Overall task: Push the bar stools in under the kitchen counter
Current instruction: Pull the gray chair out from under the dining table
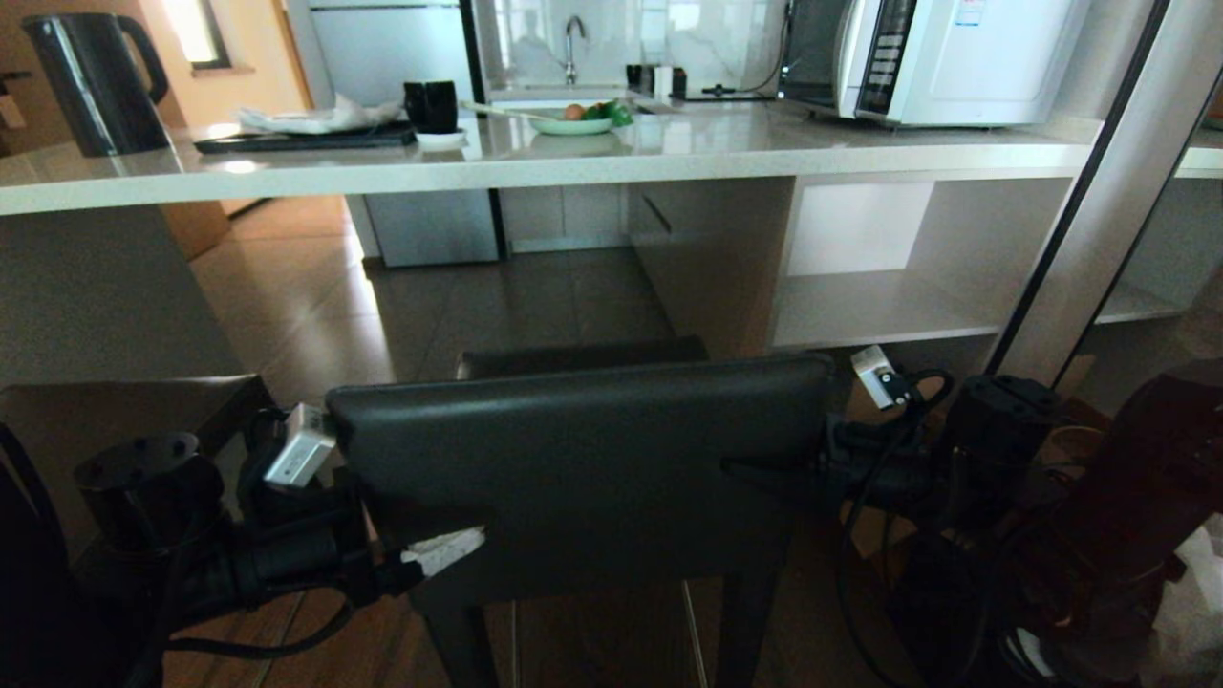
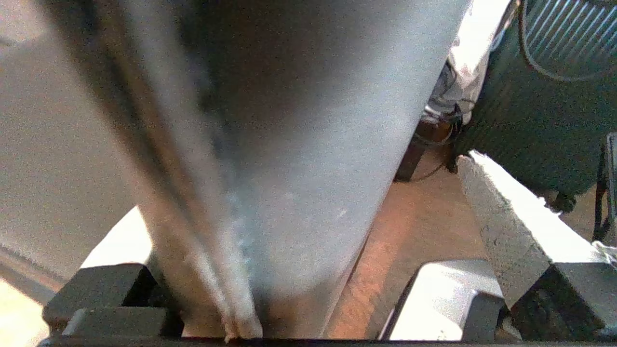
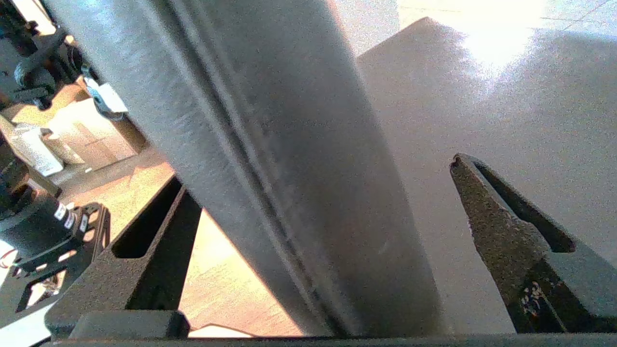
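Stool backrest (image 1: 583, 449) between open pincers.

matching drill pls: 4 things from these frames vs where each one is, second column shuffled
1. kettle
2. microwave
3. left hand
4. bar stool backrest

A. right end of the kitchen counter
B. between both hands, nearest the camera
C. left end of the counter
D. open, straddling the backrest's left edge

Pairs: 1-C, 2-A, 3-D, 4-B
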Available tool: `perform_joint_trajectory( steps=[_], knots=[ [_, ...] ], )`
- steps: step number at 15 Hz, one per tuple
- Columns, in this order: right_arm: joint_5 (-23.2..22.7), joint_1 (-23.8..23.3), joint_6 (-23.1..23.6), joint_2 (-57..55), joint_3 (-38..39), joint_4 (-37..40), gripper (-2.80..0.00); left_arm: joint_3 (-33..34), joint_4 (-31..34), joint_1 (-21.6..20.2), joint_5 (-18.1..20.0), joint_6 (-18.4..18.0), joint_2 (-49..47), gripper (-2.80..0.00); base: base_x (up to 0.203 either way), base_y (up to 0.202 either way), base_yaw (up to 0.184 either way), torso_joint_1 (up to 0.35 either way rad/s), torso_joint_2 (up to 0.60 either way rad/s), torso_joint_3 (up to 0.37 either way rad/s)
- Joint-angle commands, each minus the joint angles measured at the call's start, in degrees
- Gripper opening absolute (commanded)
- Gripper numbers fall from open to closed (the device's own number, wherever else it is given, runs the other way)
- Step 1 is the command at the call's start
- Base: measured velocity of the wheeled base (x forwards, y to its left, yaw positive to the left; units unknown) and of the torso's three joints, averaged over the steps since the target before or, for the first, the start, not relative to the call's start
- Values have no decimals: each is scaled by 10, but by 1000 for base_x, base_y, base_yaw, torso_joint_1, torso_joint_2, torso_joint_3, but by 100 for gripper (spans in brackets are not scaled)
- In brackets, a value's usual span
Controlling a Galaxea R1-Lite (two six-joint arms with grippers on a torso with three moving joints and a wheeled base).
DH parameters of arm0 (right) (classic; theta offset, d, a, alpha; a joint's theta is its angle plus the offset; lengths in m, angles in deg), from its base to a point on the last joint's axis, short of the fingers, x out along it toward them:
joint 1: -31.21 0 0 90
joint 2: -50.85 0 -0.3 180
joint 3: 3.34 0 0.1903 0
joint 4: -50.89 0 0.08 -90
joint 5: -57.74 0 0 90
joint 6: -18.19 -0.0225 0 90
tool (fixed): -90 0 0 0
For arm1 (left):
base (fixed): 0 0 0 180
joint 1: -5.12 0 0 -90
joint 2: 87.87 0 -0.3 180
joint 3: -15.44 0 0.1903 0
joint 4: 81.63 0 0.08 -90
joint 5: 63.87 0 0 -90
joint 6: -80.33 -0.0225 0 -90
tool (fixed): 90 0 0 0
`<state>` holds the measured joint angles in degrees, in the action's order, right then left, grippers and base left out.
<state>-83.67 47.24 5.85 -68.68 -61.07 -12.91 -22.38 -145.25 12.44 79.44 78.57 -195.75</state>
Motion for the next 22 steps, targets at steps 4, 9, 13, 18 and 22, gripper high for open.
perform_joint_trajectory(
  steps=[4, 9, 13, 18, 22],
  knots=[
    [-18, -13, 0, 29, 33, -5, 0, 10, -7, -55, 4, 2, 29, 0, 0, 0, 0, 0, 0, 0],
    [-42, -60, 0, 51, 49, -5, 0, 72, -7, -102, 7, 2, 72, 0, 0, 0, 0, 0, 0, 0],
    [-86, -132, 5, 70, 85, -5, 0, 95, -7, -148, 7, 4, 118, 0, 0, 0, 0, 0, 0, 0],
    [-109, -184, 6, 96, 100, -5, 0, 140, -7, -169, 6, 60, 185, 0, 0, 0, 0, 0, 0, 0],
    [-56, -181, 18, 107, 97, -5, 0, 121, -7, -221, -10, 77, 183, 0, 0, 0, 0, 0, 0, 0]
  ],
)
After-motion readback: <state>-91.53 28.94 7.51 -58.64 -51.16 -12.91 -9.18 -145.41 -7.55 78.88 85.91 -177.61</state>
